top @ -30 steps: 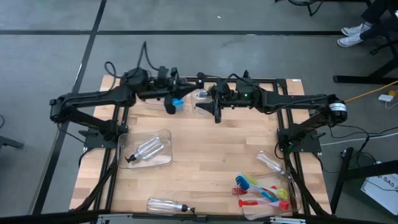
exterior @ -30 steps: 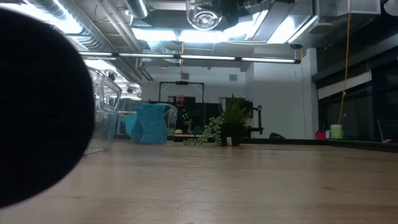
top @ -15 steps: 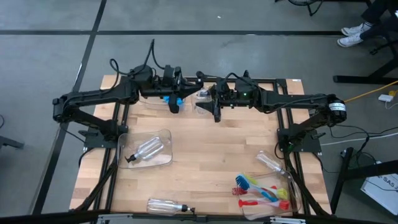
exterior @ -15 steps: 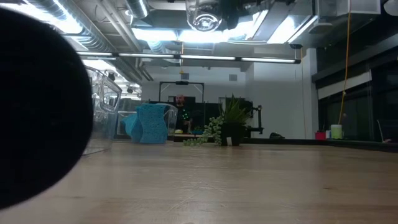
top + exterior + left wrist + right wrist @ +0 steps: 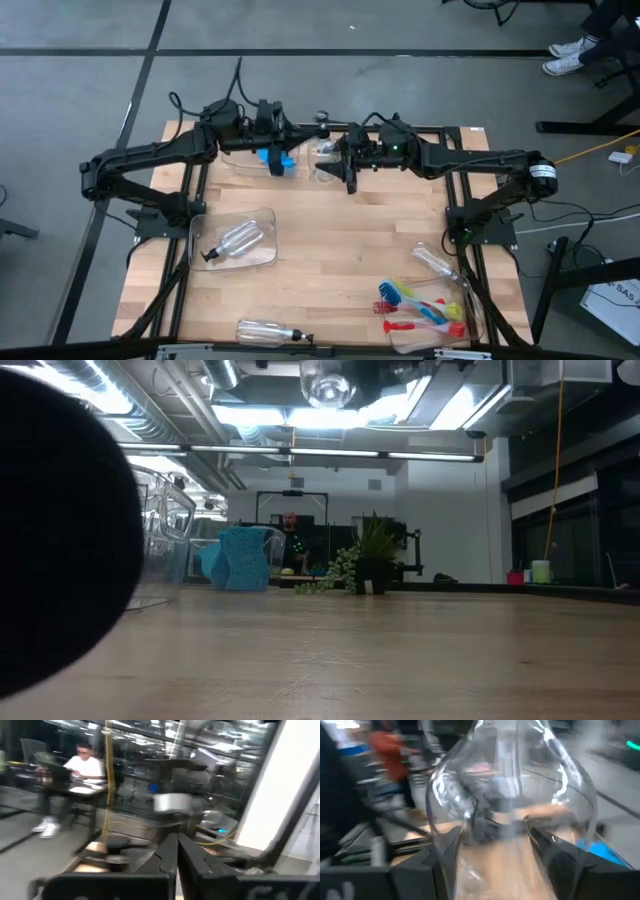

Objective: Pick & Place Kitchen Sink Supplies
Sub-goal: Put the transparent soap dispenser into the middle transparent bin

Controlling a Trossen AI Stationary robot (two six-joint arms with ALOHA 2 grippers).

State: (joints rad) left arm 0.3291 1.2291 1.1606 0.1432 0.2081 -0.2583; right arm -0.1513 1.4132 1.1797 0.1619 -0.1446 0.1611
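My right gripper [image 5: 328,152] holds a clear plastic bottle [image 5: 510,785] high over the far middle of the table; from table height its round base [image 5: 328,382] shows from below. My left gripper [image 5: 177,851] is shut with nothing between its fingers. It points level at the bottle's top from the left [image 5: 305,130]; whether it touches the top, I cannot tell. A blue sponge [image 5: 278,160] shows just below the left hand. My right gripper pinches the bottle's wide body [image 5: 457,827] between its two fingers [image 5: 555,860], one on each side. The fingers lie level and come from the table's right. The bottle stands upright in the hold, lifted well clear of the table.
A clear bin [image 5: 262,218] at the left holds one bottle [image 5: 232,242]. Another bottle [image 5: 265,330] lies at the near edge. At the near right, a bin holds red, blue and yellow-green brushes [image 5: 425,308], with a bottle [image 5: 435,262] beside it. A dark blob [image 5: 60,530] blocks the low view's left.
My left hand has swung a little toward the table's far edge and toward the bottle, its fingers staying shut. My right gripper has kept the bottle still.
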